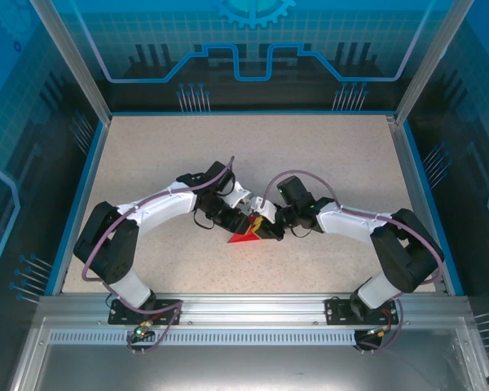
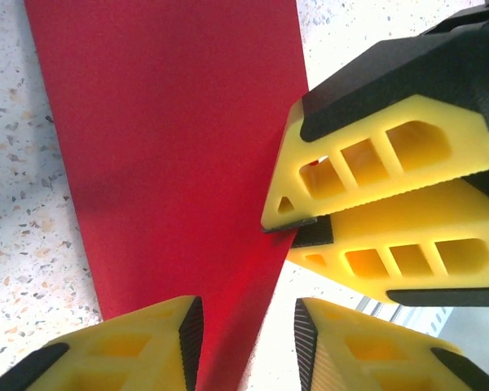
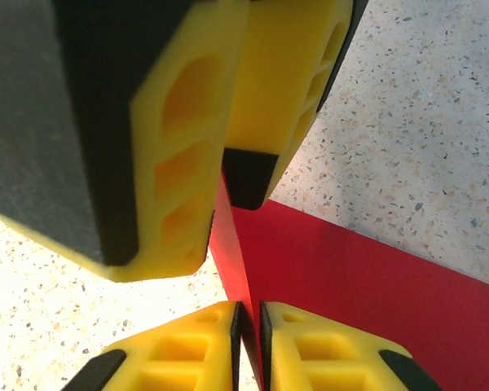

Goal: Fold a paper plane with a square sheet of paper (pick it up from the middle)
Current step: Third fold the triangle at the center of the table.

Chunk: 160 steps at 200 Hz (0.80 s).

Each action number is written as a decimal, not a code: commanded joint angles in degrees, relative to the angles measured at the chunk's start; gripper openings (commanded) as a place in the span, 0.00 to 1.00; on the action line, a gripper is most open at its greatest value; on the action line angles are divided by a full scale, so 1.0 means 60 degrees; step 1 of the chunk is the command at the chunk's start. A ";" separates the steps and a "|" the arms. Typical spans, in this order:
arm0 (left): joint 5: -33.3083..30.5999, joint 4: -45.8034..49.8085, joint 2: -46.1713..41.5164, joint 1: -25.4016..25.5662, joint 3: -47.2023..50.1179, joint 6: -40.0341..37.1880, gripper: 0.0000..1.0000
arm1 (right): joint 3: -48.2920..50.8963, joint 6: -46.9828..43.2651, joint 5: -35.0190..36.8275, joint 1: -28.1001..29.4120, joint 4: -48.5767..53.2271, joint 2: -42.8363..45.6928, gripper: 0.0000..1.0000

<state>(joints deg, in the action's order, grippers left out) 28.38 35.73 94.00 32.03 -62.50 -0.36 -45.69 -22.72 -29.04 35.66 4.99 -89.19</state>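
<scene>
Right gripper (image 3: pixel 247 338) is pinching the square sheet of paper (image 2: pixel 171 138) by its raised fold, mid table (image 1: pixel 326 163) toward the near edge, left gripper (image 2: pixel 248 342) is gaping loosely around it, so one-sided pull is risking slip and a skewed crease.

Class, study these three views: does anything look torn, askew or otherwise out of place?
Nothing is torn or spilled. The red sheet of paper does not lie flat: one flap stands up off the table, pinched by the right gripper, and the left gripper is open around its edge. It looks like a fold in progress, not a fault.
</scene>
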 commanded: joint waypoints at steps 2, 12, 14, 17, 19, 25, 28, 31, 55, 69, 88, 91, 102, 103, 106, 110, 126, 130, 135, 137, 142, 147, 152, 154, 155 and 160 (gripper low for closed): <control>0.0376 0.0084 -0.0396 0.0004 0.0216 -0.0037 0.39 | 0.0141 0.0122 -0.0250 -0.0146 -0.0102 -0.0150 0.16; 0.0368 0.0054 -0.0473 -0.0001 0.0290 -0.0001 0.39 | 0.0132 0.0101 -0.0272 -0.0159 -0.0093 -0.0186 0.16; 0.0360 0.0052 -0.0486 0.0006 0.0315 0.0005 0.39 | 0.0127 0.0122 -0.0273 -0.0158 -0.0087 -0.0192 0.16; 0.0361 0.0030 -0.0502 0.0004 0.0321 0.0004 0.38 | 0.0115 0.0113 -0.0265 -0.0157 -0.0086 -0.0194 0.16; 0.0355 0.0024 -0.0515 0.0003 0.0316 0.0013 0.38 | 0.0108 0.0111 -0.0267 -0.0157 -0.0078 -0.0201 0.16; 0.0353 0.0040 -0.0533 0.0008 0.0312 0.0013 0.37 | 0.0112 0.0122 -0.0275 -0.0158 -0.0073 -0.0209 0.16; 0.0356 0.0061 -0.0541 0.0008 0.0319 0.0016 0.37 | 0.0109 0.0119 -0.0284 -0.0165 -0.0071 -0.0209 0.16; 0.0340 0.0066 -0.0541 0.0003 0.0310 0.0009 0.36 | 0.0113 0.0113 -0.0287 -0.0158 -0.0071 -0.0209 0.16; 0.0260 0.0107 -0.0620 0.0001 0.0318 -0.0019 0.33 | 0.0100 0.0108 -0.0317 -0.0157 -0.0034 -0.0223 0.16; 0.0225 0.0082 -0.0693 0.0008 0.0334 -0.0027 0.29 | 0.0098 0.0137 -0.0301 -0.0157 -0.0041 -0.0223 0.16; 0.0360 0.0041 -0.0696 -0.0003 0.0318 -0.0013 0.21 | 0.0076 0.0168 -0.0263 -0.0159 -0.0041 -0.0231 0.17; 0.0377 0.0050 -0.0682 0.0001 0.0301 -0.0013 0.20 | 0.0085 0.0179 -0.0259 -0.0165 -0.0040 -0.0235 0.17; 0.0450 0.0063 -0.0644 0.0008 0.0281 -0.0034 0.17 | 0.0037 0.0237 -0.0200 -0.0158 0.0012 -0.0238 0.19; 0.0453 0.0065 -0.0641 0.0008 0.0280 -0.0031 0.17 | 0.0032 0.0247 -0.0185 -0.0158 0.0015 -0.0238 0.19; 0.0462 0.0048 -0.0630 0.0004 0.0280 -0.0028 0.16 | 0.0002 0.0275 -0.0152 -0.0159 0.0048 -0.0231 0.20; 0.0511 0.0053 -0.0601 -0.0001 0.0273 -0.0028 0.15 | -0.0028 0.0309 -0.0112 -0.0157 0.0096 -0.0209 0.22; 0.0741 -0.0003 -0.0493 0.0034 0.0251 0.0036 0.12 | -0.0075 0.0576 0.0234 -0.0193 0.0178 0.0056 0.25; 0.0760 -0.0035 -0.0477 0.0030 0.0262 0.0059 0.11 | -0.0047 0.0695 0.0314 -0.0240 0.0159 0.0172 0.28; 0.0788 -0.0075 -0.0436 0.0046 0.0278 0.0106 0.12 | -0.0012 0.0958 0.0388 -0.0317 0.0115 0.0326 0.32; 0.0799 -0.0101 -0.0436 0.0061 0.0290 0.0123 0.12 | -0.0005 0.1054 0.0398 -0.0373 0.0089 0.0401 0.34; 0.0816 -0.0158 -0.0432 0.0081 0.0316 0.0168 0.12 | 0.0036 0.1367 0.0357 -0.0523 0.0047 0.0587 0.36; 0.0814 -0.0208 -0.0406 0.0117 0.0336 0.0223 0.12 | 0.0091 0.1701 0.0303 -0.0702 0.0008 0.0779 0.38; 0.0796 -0.0265 -0.0388 0.0149 0.0359 0.0284 0.12 | 0.0159 0.2117 0.0290 -0.0894 -0.0060 0.0968 0.41; 0.0782 -0.0276 -0.0384 0.0150 0.0366 0.0310 0.12 | 0.0172 0.2293 0.0285 -0.0968 -0.0075 0.1045 0.42; 0.0773 -0.0288 -0.0386 0.0152 0.0367 0.0317 0.12 | 0.0188 0.2388 0.0285 -0.0994 -0.0088 0.1077 0.43; 0.0751 -0.0335 -0.0362 0.0216 0.0391 0.0400 0.12 | 0.0216 0.2859 0.0253 -0.1243 -0.0092 0.1226 0.45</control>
<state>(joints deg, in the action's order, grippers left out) 29.93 34.81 91.98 32.10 -61.17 0.58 -45.30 -16.62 -28.36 33.45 5.93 -87.53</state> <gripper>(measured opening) 0.117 0.405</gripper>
